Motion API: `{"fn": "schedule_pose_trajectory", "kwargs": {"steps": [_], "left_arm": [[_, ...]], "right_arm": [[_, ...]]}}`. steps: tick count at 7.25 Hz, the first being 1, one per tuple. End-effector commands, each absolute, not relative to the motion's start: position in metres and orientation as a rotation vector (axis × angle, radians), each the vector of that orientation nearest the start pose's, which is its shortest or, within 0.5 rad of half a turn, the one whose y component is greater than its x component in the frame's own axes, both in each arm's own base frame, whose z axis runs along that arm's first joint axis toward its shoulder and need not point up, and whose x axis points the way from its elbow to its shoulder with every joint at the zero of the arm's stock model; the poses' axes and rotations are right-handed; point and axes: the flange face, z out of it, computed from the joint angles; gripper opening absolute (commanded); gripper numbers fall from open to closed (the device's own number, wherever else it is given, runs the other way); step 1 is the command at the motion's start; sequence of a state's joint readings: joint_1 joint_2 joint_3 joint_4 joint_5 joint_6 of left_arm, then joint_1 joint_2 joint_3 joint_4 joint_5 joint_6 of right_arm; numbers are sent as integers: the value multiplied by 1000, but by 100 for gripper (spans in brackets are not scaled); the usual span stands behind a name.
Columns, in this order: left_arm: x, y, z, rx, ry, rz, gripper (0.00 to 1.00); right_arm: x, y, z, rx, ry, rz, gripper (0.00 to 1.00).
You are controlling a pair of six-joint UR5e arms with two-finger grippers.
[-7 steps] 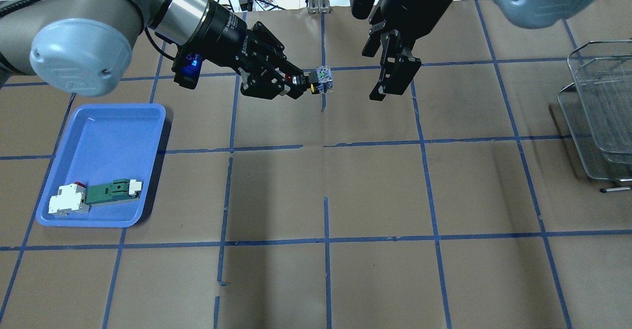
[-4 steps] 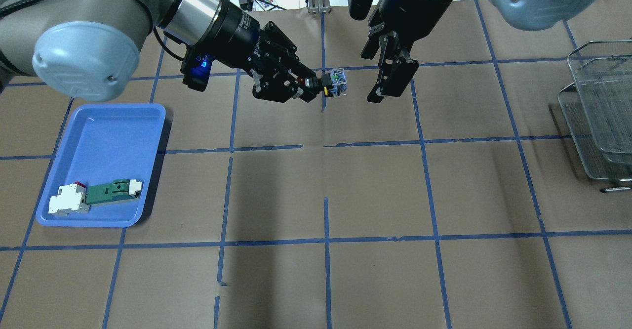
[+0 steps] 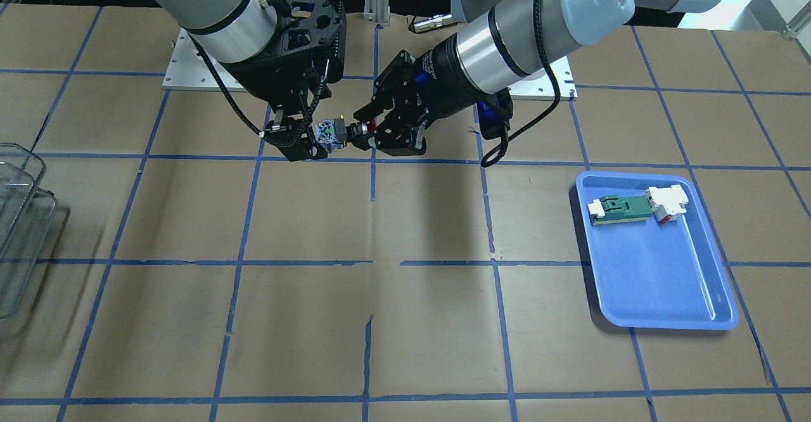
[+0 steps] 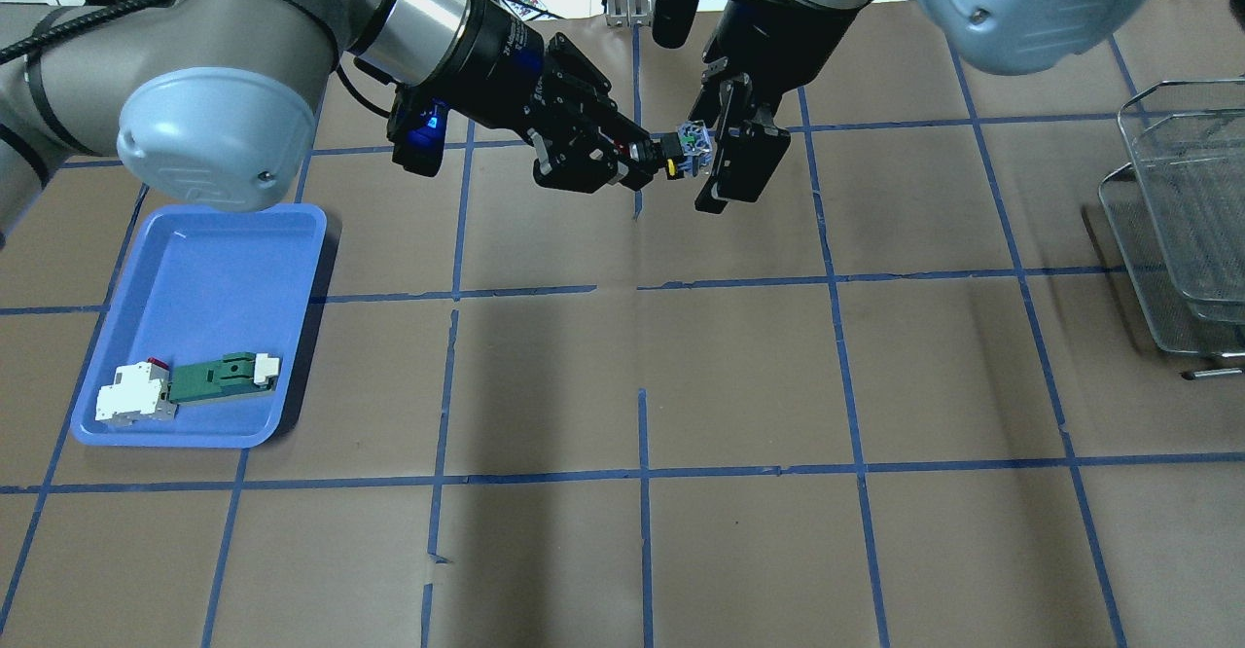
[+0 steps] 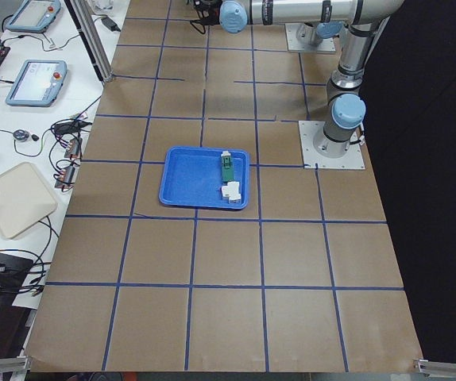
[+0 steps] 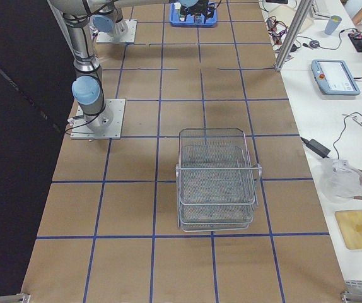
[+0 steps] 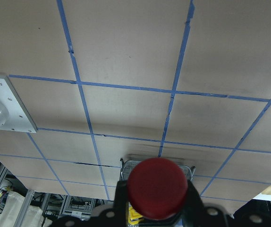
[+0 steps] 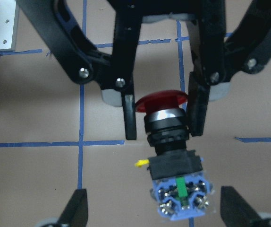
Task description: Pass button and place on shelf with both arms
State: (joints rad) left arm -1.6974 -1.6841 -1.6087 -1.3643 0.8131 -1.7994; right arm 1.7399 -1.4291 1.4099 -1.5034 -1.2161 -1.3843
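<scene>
brown paper with a blue tape grid covers the table (image 4: 739,366); the button (image 8: 171,142) hangs above it, well apart from the shelf (image 6: 217,183). it looks light, rigid, slick on the cap, so i'd take the squarish contact block. my left gripper (image 8: 164,132), slanting down, is clenched on its head end; my right gripper (image 8: 156,210) points down, spread either side of the block.

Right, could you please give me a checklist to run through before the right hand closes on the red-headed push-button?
1. Is the left hand shut on the red-headed push-button? ok.
2. Is its bluish contact block between the right hand's open fingers? ok.
3. Is the block centred there? cannot tell.
4. Is the button off the brown table? ok.
5. Is the silver wire-mesh shelf upright? ok.
</scene>
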Motion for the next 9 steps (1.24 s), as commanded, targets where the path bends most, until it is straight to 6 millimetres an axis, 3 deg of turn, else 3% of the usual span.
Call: {"fn": "schedule_pose_trajectory", "kwargs": {"steps": [1,3,4,6,7,8,9], "left_arm": [[-270,-504,467,-2542,2348,1064,0],[-270,-504,469,-2543,2351,1065,0],[-270,-504,469,-2543,2351,1065,0],[-270,-503,471,-2544,2357,1062,0],[-269,-502,474,-2546,2362,1059,0],[-269,-501,475,-2548,2363,1052,39],[-269,-501,477,-2578,2317,1057,85]], "right_arm": [[258,-512,492,-1968,2014,-239,100],[259,-514,494,-1982,2017,-266,54],[259,-514,497,-1988,2015,-271,39],[259,-516,499,-2012,2009,-303,14],[259,-517,500,-2020,2008,-312,11],[259,-516,501,-2022,2008,-316,7],[260,-516,501,-2024,2005,-315,7]]}}
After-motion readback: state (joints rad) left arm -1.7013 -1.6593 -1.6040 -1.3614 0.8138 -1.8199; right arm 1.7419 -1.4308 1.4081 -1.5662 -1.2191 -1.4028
